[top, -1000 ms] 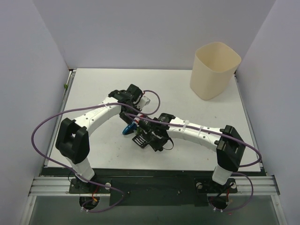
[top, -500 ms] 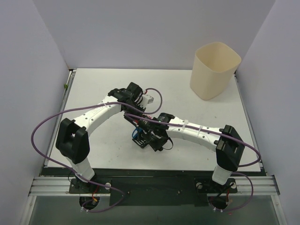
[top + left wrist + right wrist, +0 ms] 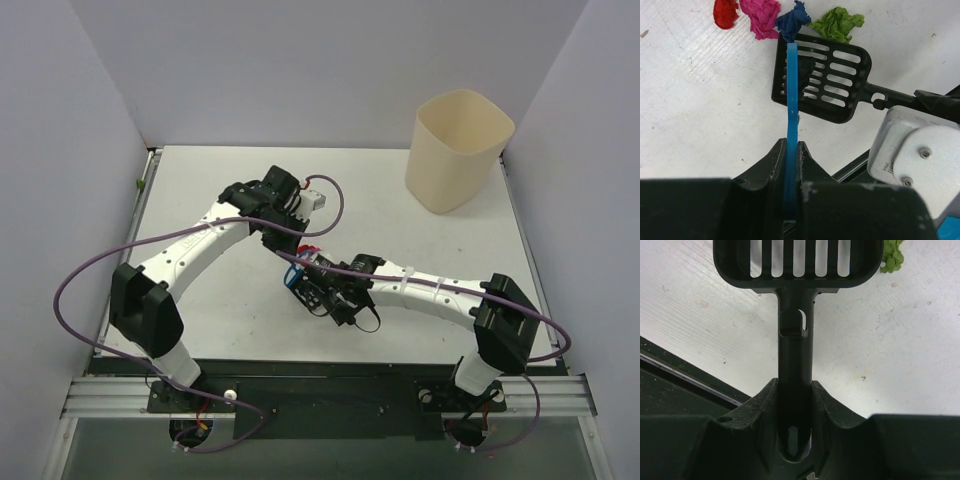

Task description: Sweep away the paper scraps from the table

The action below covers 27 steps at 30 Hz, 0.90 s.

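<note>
My left gripper point(image 3: 791, 145) is shut on the blue spatula, seen edge-on, its far end over the black slotted scoop point(image 3: 840, 85). Paper scraps lie just past the scoop's lip: red point(image 3: 726, 12), pink point(image 3: 761, 17), dark blue point(image 3: 794, 20) and green point(image 3: 837, 22). My right gripper point(image 3: 796, 385) is shut on the scoop's handle point(image 3: 796, 355), with the slotted blade point(image 3: 797, 262) flat on the table point(image 3: 200, 200) and the green scrap point(image 3: 892, 257) at its right corner. From above, both grippers meet mid-table, with red scraps point(image 3: 310, 252) showing between them.
A tall cream bin point(image 3: 455, 150) stands at the back right corner. Lilac walls enclose the table on three sides. A metal rail point(image 3: 330, 395) with both arm bases runs along the near edge. Purple cables loop over both arms.
The left arm has risen and its wrist has turned a little. The spatula has swung over the scoop. The right arm has kept the scoop nearly in place.
</note>
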Tool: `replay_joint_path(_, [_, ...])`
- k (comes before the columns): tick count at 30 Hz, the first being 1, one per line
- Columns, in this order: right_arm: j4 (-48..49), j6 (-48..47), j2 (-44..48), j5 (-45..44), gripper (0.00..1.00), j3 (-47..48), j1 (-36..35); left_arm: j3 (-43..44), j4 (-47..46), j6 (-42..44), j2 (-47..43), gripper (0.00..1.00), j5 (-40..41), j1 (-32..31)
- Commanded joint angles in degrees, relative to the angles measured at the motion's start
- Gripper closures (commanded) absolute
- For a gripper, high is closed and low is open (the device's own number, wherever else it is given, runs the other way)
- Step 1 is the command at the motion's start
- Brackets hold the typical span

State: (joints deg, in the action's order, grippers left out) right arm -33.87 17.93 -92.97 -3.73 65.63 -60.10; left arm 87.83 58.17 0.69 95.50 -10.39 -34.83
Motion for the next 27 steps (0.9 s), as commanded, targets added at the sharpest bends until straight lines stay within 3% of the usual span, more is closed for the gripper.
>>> replay_joint_path(1, [0.56, 0.61, 3.49, -1.99, 1.00, -0.32, -0.29, -0.46, -1.39, -1.99, -1.29, 1.00, -1.91, -0.15])
replay_joint_path(9, [0.73, 0.87, 4.46, -2.25, 1.00, -0.85, -0.72, -1.44, -2.89, -1.74, 1.70, 1.00, 0.90, -0.15])
replay_joint_path(20, [0.73, 1.14, 5.69, -3.30, 1.00, -1.55, -0.72, 3.22, -2.63, -3.85, -3.91, 1.00, -1.38, 0.81])
replay_joint_path(27, [0.30, 1.14, 7.27, -3.57, 1.00, -0.94, -0.64, 1.03, -5.24, -7.19, -12.34, 1.00, -3.58, 8.63])
